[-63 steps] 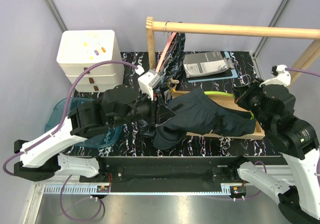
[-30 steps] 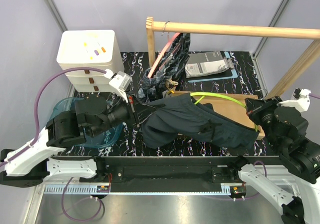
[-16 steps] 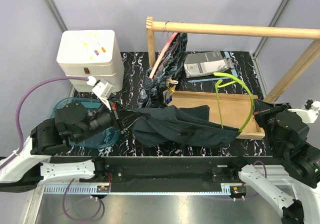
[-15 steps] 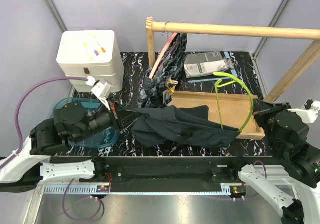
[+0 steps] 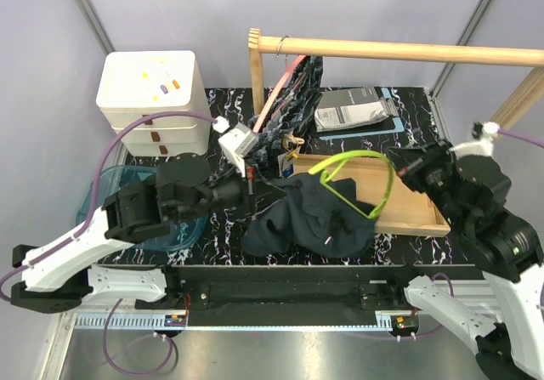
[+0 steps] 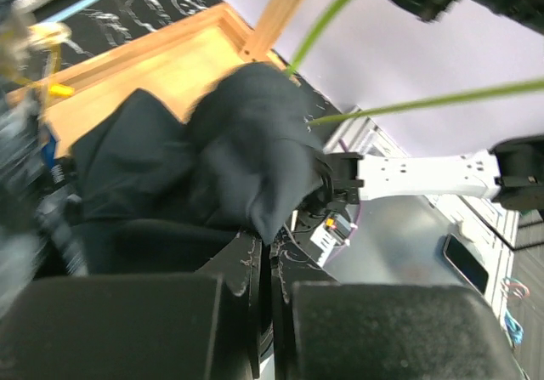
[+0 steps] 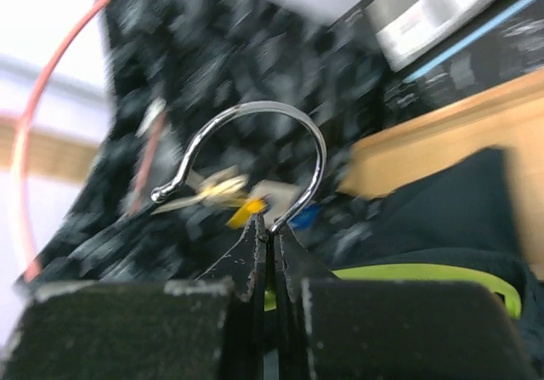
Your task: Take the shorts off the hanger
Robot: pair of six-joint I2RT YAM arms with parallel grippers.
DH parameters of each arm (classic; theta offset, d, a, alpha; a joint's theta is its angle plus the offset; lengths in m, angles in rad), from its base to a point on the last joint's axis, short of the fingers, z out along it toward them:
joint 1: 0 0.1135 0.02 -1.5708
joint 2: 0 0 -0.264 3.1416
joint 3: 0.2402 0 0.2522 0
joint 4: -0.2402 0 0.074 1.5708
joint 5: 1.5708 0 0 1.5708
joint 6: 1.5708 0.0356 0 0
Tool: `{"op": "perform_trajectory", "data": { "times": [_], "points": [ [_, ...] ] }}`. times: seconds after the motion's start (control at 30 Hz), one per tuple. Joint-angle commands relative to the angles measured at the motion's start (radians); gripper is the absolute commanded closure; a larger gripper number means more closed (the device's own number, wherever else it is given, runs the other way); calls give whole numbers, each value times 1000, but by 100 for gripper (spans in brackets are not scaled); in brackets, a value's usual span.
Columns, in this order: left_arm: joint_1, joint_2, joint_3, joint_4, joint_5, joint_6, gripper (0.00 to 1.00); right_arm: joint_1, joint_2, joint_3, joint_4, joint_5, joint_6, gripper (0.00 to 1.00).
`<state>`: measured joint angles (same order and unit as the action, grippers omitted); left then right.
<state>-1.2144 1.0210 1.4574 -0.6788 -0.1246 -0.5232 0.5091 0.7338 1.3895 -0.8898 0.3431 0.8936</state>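
Above the near middle of the counter (image 5: 223,229), the navy shorts (image 5: 310,218) hang in a loose bunch from the left fingers, partly over the front rim of the wooden tray (image 5: 416,214). The left fingers (image 6: 240,269) are pressed together, pinching the bunch's upper-left edge. In the left wrist view the dark cloth (image 6: 246,150) runs from those tips and bulges up and away from them. The bunch's longer stretch runs left to right above the counter's near side. Its gripped end points toward the left arm, and its bulk sags toward the near edge.

The green hanger (image 5: 357,184) is held up tilted in the air beside the bunch, touching it. Its long axis slants from the right fingers (image 7: 244,269) leftward. No cloth is threaded on its bar. The right fingers are pressed together on the foot of the hanger's metal hook (image 7: 297,142). The hook stands up from their tips and curls over to the left of that view. The green bar (image 7: 408,271) and the navy cloth (image 7: 450,201) sit just beside and below them.

The patterned shorts (image 5: 289,112) hang on a pink hanger (image 5: 280,91) from the wooden rail (image 5: 382,51). They hang lengthwise straight down, well apart from the right fingers and just behind the left ones.
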Motion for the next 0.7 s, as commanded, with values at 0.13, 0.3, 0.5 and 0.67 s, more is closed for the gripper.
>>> {"op": "perform_trajectory", "data": {
  "times": [0.13,0.3,0.5,0.67],
  "points": [
    [4,63,135,137,129,61,100,-6,159,272,250,-461,97,100],
    [6,64,175,174,318,114,100,-4,228,457,149,-411,16,100],
    [6,-31,259,69,304,183,100,-4,299,589,60,-346,-96,100],
    [4,-130,334,-33,206,198,100,-4,357,628,58,-374,-137,100]
  ]
}}
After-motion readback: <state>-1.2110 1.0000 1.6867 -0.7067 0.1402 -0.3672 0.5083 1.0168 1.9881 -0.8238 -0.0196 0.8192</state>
